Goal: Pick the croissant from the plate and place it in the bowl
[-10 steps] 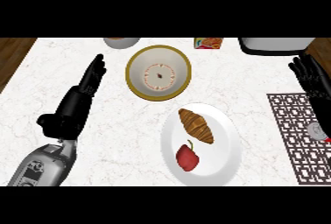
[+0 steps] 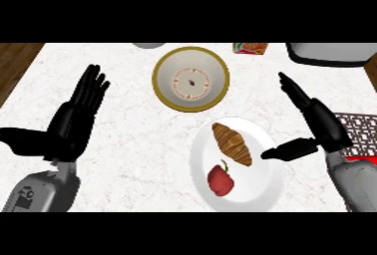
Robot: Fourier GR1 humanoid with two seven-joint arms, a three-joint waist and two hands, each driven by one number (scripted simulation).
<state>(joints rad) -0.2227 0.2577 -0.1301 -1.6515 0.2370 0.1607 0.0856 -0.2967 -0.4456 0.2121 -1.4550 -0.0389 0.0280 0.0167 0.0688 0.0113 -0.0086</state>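
So nothing's actually done yet on this one. The croissant (image 2: 232,144) is sitting on the white plate (image 2: 267,189), on the half nearer the bowl (image 2: 191,78), with a red bell pepper (image 2: 220,180) on the far half of the same plate. The bowl sits just beyond the plate and has nothing in it except its printed pattern. So the whole grab, carry and drop is left to do.

My right hand (image 2: 316,127) is just off the plate's right rim, fingers straight and pointing away from me, thumb sticking out toward the plate. It's released, holding nothing, not touching the croissant. Left hand (image 2: 74,122) is well to the left of the plate, flat and open too, thumb out.

Compared to half a second back, the right hand has come in a lot closer to the plate; it was way out over the patterned mat (image 2: 359,130) before. The view has shifted as well. Croissant hasn't budged on the plate.
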